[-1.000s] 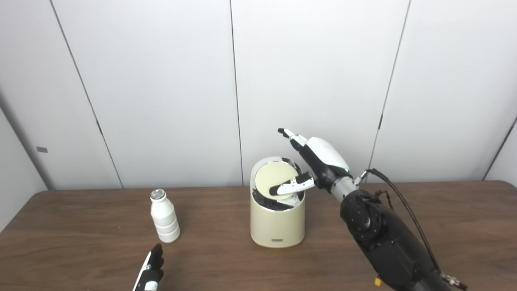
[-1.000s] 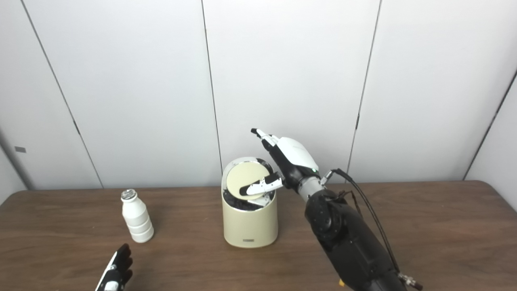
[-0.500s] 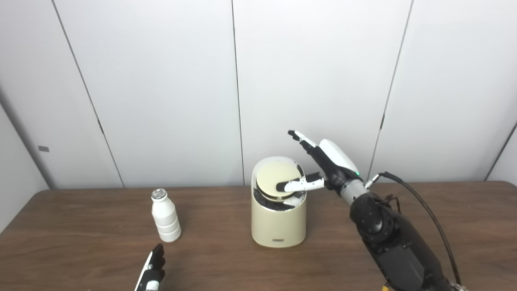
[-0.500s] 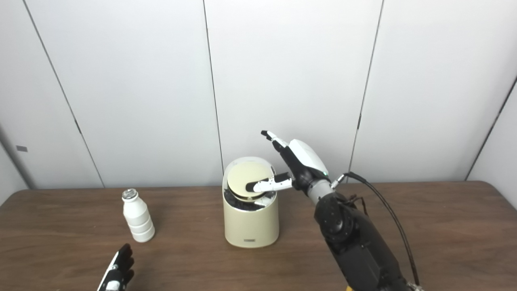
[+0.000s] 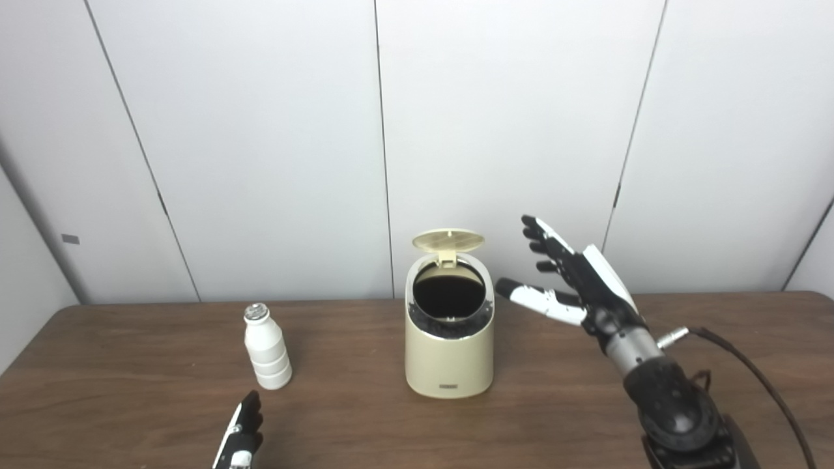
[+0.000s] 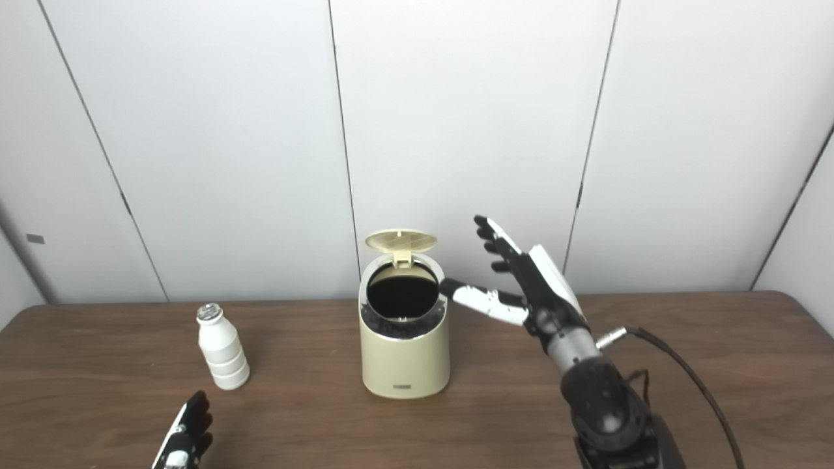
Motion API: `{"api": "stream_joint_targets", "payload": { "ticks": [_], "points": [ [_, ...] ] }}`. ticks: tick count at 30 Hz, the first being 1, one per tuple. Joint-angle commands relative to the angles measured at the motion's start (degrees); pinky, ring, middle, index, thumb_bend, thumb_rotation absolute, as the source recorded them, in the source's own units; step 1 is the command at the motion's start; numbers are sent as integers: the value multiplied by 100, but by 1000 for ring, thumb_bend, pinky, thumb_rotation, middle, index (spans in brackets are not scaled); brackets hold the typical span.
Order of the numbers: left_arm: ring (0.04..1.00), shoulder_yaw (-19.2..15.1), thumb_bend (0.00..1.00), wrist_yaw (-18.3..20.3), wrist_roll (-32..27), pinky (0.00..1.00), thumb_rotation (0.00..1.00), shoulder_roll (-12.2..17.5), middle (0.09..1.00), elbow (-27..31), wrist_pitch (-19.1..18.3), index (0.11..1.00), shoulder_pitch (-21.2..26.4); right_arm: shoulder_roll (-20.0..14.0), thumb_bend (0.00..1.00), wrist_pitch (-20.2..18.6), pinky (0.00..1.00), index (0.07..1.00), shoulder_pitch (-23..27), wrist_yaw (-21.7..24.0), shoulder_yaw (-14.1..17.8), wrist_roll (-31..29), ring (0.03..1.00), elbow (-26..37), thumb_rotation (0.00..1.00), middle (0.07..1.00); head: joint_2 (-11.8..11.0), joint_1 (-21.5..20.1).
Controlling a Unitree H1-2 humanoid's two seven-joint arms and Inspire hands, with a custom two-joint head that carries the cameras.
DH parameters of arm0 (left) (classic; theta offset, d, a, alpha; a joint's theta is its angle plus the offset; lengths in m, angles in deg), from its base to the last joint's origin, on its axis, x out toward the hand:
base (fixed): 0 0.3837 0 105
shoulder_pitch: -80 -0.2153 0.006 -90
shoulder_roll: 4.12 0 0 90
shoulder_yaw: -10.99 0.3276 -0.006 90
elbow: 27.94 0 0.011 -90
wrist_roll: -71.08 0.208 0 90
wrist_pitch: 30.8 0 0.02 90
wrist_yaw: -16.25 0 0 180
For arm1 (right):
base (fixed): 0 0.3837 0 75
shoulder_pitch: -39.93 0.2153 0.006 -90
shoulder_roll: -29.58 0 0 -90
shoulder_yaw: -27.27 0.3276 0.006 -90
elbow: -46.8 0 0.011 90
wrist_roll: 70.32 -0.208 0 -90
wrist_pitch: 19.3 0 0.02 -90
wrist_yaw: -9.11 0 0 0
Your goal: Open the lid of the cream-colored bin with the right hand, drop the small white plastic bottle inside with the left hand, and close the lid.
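Observation:
The cream-colored bin (image 5: pixel 449 355) stands mid-table. Its round lid (image 5: pixel 448 240) is flipped up at the back and the dark inside shows. My right hand (image 5: pixel 573 283) is open with fingers spread, raised just right of the bin and clear of it. The small white plastic bottle (image 5: pixel 266 349) stands upright to the left of the bin. My left hand (image 5: pixel 239 438) is low at the table's front edge, in front of the bottle, fingers straight, holding nothing.
The brown wooden table (image 5: pixel 130 404) runs across the whole view. White wall panels (image 5: pixel 260 130) stand right behind it. A black cable (image 5: pixel 749 371) trails from my right wrist over the table's right part.
The lid has sprung up from closed to open. My right hand came off the lid and drew back to the right. The bottle and left hand have barely moved.

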Motion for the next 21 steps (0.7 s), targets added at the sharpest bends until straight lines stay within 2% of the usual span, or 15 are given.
{"api": "stream_joint_targets", "payload": {
  "ticks": [1,2,5,8,11,16,17,21],
  "points": [
    [1000,-20,223,3,-66,1000,1000,-91,1000,279,20,1000,-386,-154,598,22,857,939,-46,22,192,-143,899,462,748,924,15,-2],
    [1000,-34,227,-19,-48,1000,1000,-103,1000,313,-34,1000,-381,-153,580,3,871,942,-221,57,286,-300,905,589,766,927,46,-11],
    [1000,-71,235,-50,-24,1000,1000,-115,1000,363,-138,1000,-351,-97,559,-6,816,952,-739,72,530,-689,903,897,799,939,118,-21],
    [1000,-99,237,-42,-34,1000,1000,-96,1000,377,-155,1000,-342,-21,565,23,888,955,-1110,63,709,-1018,944,1072,832,955,252,-25],
    [1000,-127,251,-31,-35,1000,1000,-75,1000,353,-133,1000,-340,48,565,30,926,955,-1400,64,858,-1358,948,1178,865,955,292,-37],
    [1000,-181,265,12,-134,1000,1000,-48,1000,323,-141,1000,-302,167,582,28,942,957,-1677,-34,944,-1569,940,1221,903,952,418,-14],
    [1000,-189,270,10,-133,1000,1000,-45,1000,340,-164,1000,-304,205,588,12,942,953,-1710,-54,969,-1642,939,1226,898,951,517,-7],
    [1000,-213,285,16,-147,1000,1000,-31,1000,367,-213,1000,-320,345,614,170,939,952,-1847,-165,1039,-1818,948,1151,927,958,606,6]
  ]
}}
